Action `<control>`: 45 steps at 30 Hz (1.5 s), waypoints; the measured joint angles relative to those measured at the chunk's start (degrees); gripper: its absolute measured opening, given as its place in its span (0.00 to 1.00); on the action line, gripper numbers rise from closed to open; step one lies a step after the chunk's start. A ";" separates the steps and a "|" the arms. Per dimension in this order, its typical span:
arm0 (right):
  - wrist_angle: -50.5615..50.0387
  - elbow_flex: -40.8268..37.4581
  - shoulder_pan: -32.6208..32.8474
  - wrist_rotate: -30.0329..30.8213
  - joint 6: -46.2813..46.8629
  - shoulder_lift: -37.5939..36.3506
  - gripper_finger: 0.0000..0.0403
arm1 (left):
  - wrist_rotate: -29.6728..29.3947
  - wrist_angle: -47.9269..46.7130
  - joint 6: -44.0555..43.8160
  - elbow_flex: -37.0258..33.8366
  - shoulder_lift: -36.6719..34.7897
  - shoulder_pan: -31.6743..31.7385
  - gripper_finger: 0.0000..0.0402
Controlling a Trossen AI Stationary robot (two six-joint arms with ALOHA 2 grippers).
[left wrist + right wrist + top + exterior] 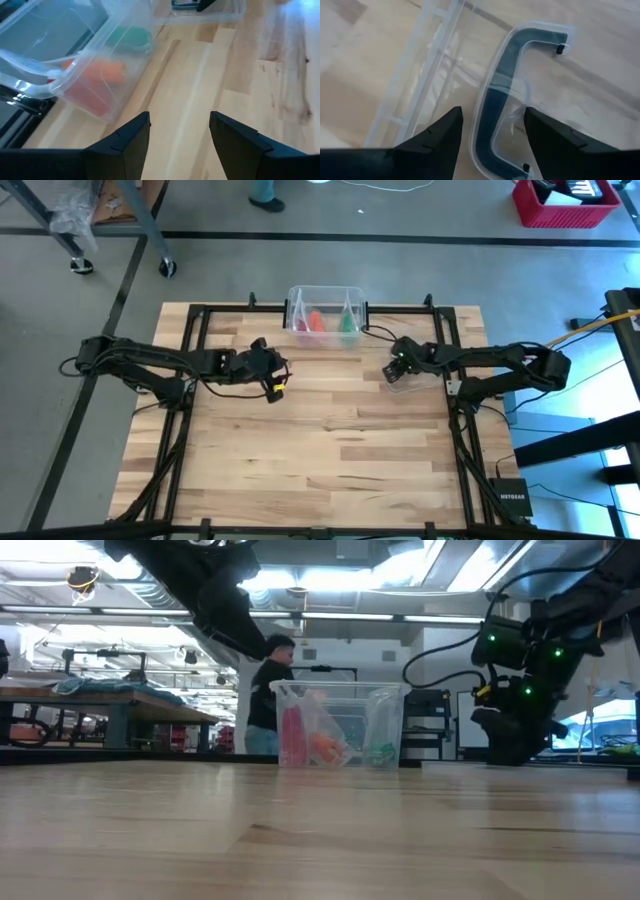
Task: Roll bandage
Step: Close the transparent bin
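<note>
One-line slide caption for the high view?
Both open grippers, left gripper and right gripper, flank a clear box holding the green bandage.

On the wooden table (320, 440) stand one clear plastic box (324, 318) holding three coloured rolls (one red, one orange, one green bandage (347, 325)), one clear lid (520, 100) with a dark handle, and two robot arms.
</note>
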 joint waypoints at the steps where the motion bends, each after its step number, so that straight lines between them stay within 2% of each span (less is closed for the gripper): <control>1: 0.34 -0.32 0.11 -0.70 0.19 0.06 0.54 | 0.00 0.00 -0.26 0.00 0.00 -0.41 0.49; 10: 4.01 -0.85 7.32 -7.25 3.16 0.48 0.54 | 0.01 0.19 -1.63 0.00 1.01 -4.46 0.49; 22: 10.00 -1.04 21.16 -9.76 12.73 0.63 0.54 | -0.02 -0.02 -6.60 0.00 3.95 -9.89 0.49; 27: 17.49 -1.17 27.83 -10.46 13.46 2.58 0.54 | -0.02 0.05 -8.01 0.00 5.79 -11.51 0.49; 30: 22.08 -0.60 30.14 -11.35 13.43 6.31 0.54 | -0.02 0.34 -8.33 0.00 6.92 -12.29 0.49; 34: 28.54 1.05 31.73 -11.49 12.71 12.79 0.54 | -0.02 2.06 -8.95 0.02 8.44 -12.90 0.49; 39: 36.34 5.72 31.95 -15.93 7.36 19.15 0.54 | -0.06 4.21 -7.50 0.03 10.30 -13.15 0.49; 42: 34.56 10.42 31.93 -17.32 2.42 19.73 0.54 | -0.07 7.95 -4.74 0.04 12.30 -13.15 0.49; 45: 25.58 14.91 31.49 -19.43 -0.73 17.39 0.54 | -0.09 11.21 -3.19 0.04 14.51 -13.12 0.49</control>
